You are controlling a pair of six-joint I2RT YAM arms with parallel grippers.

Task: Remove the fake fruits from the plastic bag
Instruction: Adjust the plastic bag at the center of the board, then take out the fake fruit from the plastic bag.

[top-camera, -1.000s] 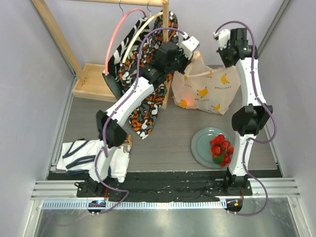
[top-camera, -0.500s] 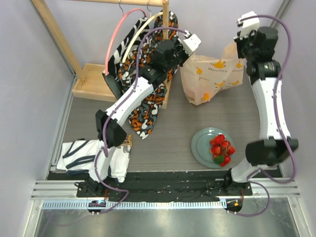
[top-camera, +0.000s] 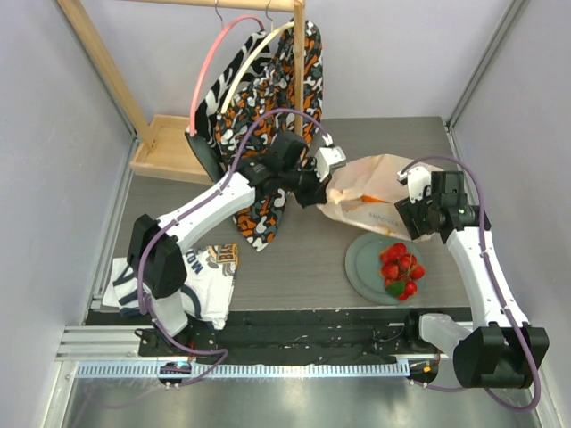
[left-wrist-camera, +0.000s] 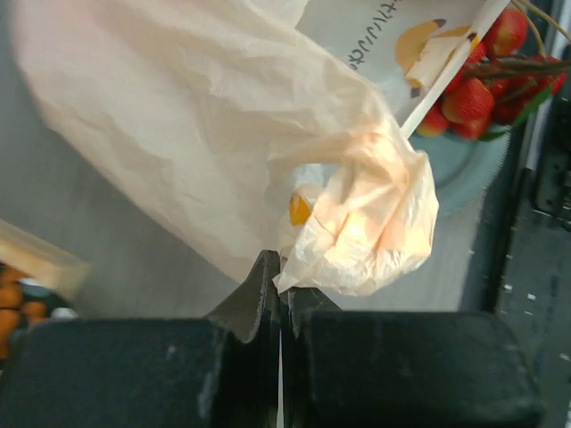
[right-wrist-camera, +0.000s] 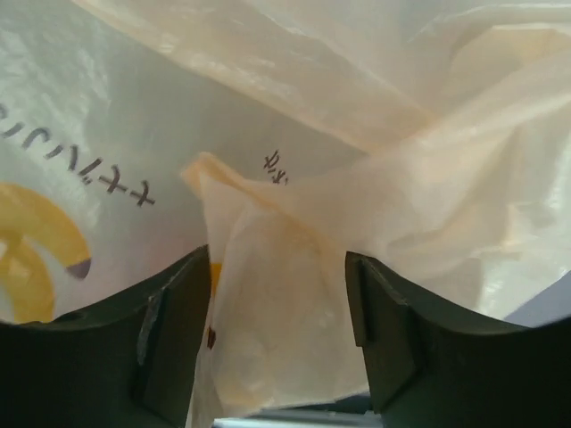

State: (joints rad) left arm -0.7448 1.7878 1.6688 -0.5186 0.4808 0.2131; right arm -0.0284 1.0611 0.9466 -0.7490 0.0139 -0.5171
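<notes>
The plastic bag [top-camera: 375,189] hangs from my left gripper over the table between both grippers, its beige film creased, with yellow printed marks [right-wrist-camera: 31,241]. My left gripper [top-camera: 324,185] is shut on a bunched corner of the bag [left-wrist-camera: 357,223], its jaws pressed together. At the bag's right end my right gripper [top-camera: 409,209] is open, with loose bag film [right-wrist-camera: 285,321] between its fingers [right-wrist-camera: 178,339]. A red berry cluster [top-camera: 400,267] rests on the grey-green plate [top-camera: 357,267] just in front of the bag and shows in the left wrist view [left-wrist-camera: 482,89]. Any other fake fruits are hidden.
An orange-black-white patterned cloth [top-camera: 268,116] hangs from hangers on a wooden rack [top-camera: 165,147] at the back left, draping behind my left arm. A folded white and navy garment [top-camera: 169,281] lies at the near left. Grey walls close in both sides.
The bag was held up high at the back by both grippers; it has come down forward, still held up over the table by my left gripper. My right gripper has opened and dropped toward the plate; the left stays shut.
</notes>
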